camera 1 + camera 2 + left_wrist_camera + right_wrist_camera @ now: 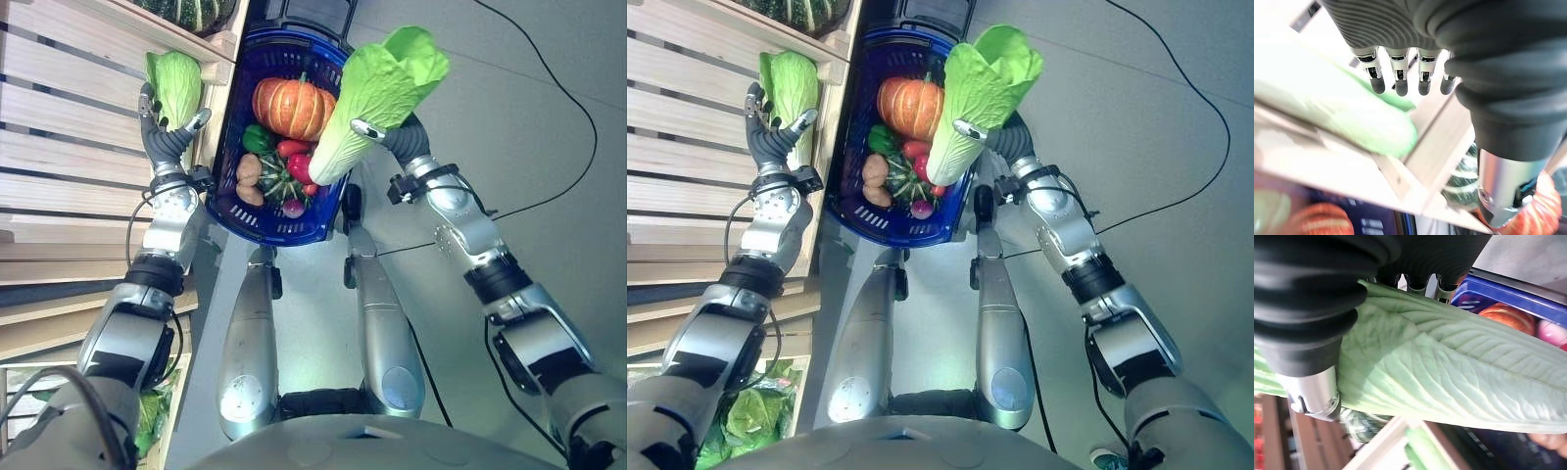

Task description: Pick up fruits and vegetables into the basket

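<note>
Eye views: right hand (377, 129) is wrapped round a napa cabbage (377, 83) over the blue basket (227, 211), at its 3 o'clock rim. Left hand (168, 132), fingers loosely spread, reaches a shelf cabbage (176, 83) at 12. Right wrist view: leaf (1459, 377) pressed against the palm.

Light even and bright in both eye views; floor (509, 88) pale grey with soft diffuse shadows, a bright glare patch on it between 6 and 7 o'clock, and straight lines bowing toward the frame edges. Left wrist view overexposed from 9 to 12 o'clock: the shelf (1440, 127) washes to white and the cabbage (1376, 127) is blurred, while the fingertips (1400, 87) stay fairly sharp. Right wrist view is dimmer, the leaf (1459, 372) in focus with veins crisp, the basket (1508, 289) at 2 o'clock soft.
</note>
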Robot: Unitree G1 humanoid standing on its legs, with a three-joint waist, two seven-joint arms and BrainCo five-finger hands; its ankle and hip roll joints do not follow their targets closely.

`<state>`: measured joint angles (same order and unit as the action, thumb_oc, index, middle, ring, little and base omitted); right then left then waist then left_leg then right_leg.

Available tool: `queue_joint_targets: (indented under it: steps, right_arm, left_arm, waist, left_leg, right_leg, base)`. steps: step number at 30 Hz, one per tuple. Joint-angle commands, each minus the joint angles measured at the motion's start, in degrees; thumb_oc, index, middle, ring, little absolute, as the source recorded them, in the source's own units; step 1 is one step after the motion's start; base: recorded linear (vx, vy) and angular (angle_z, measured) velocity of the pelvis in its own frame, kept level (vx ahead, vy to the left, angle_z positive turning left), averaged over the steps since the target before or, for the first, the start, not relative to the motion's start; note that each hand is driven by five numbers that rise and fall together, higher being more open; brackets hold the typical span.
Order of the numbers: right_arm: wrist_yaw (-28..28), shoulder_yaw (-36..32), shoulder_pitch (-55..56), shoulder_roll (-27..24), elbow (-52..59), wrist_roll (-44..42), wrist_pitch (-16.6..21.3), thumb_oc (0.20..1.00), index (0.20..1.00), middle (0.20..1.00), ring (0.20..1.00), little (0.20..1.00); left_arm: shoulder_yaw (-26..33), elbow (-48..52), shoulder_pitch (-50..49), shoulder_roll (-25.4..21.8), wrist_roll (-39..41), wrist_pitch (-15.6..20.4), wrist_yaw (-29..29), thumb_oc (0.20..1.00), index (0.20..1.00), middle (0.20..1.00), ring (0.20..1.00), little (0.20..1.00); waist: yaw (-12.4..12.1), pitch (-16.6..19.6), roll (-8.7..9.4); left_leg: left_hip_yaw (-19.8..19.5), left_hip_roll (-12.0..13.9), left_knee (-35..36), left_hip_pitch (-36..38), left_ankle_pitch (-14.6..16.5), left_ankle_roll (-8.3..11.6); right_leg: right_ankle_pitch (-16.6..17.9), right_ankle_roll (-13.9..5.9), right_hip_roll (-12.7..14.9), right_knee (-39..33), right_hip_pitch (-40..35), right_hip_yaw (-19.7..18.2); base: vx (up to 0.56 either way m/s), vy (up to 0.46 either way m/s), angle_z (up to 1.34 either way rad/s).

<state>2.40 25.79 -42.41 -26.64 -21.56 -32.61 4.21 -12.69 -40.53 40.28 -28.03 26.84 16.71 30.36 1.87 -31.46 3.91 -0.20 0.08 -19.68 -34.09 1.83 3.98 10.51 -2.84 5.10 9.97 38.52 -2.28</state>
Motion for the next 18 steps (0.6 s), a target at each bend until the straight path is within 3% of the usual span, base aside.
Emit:
queue_joint_targets:
  steps: [1,18]
  right_arm:
    - [1.4,1.8,-4.3,-1.2,-1.2,-2.2,0.1,0.200,0.200,0.200,0.200,0.200]
    - [-4.4,4.4,-17.9,3.4,-31.7,-8.1,-7.6,0.200,0.200,0.200,0.200,0.200]
  left_arm:
    - [0.3,-2.8,1.8,-2.4,-2.8,0.7,0.6,1.000,1.000,1.000,1.000,1.000]
    - [-2.9,-11.2,7.4,-1.3,-3.8,2.3,-1.7,1.000,1.000,1.000,1.000,1.000]
  waist:
    - [-1.0,1.7,-4.61]
    - [-4.6,1.7,-7.12]
  left_leg:
    - [-0.8,-3.2,5.6,-0.1,-3.8,-0.65]
    - [-2.1,-4.4,3.1,-3.3,-3.6,-0.77]
  right_leg:
    - [-11.7,-0.19,-3.3,6.8,-3.5,6.3]
    - [-12.5,0.41,-2.6,9.8,-0.3,8.1]
  base:
    - [0.00,0.000,0.00]
    - [0.00,-0.007,0.04]
